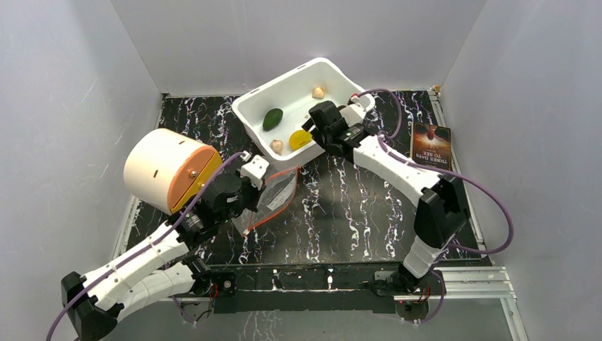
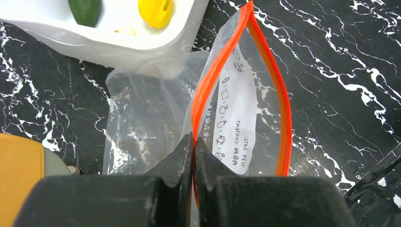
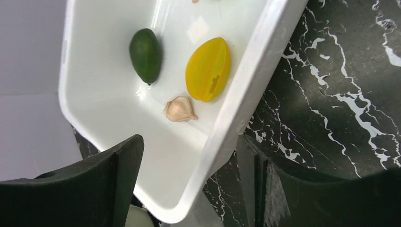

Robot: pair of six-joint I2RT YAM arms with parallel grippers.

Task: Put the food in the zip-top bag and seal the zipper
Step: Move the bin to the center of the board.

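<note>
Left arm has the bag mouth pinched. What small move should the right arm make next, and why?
Probably shift the right gripper over the tub and lower it toward the mango piece. Its jaws stand open astride the tub's wall, holding nothing. The mango lies nearest, and the left gripper is shut on the zipper of the empty-looking zip-top bag, mouth gaping.

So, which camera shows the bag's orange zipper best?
The left wrist view: the zipper runs close and large, mouth open, left tool pinching one side. Top view: only a thin orange line. Right wrist view: nothing.
</note>
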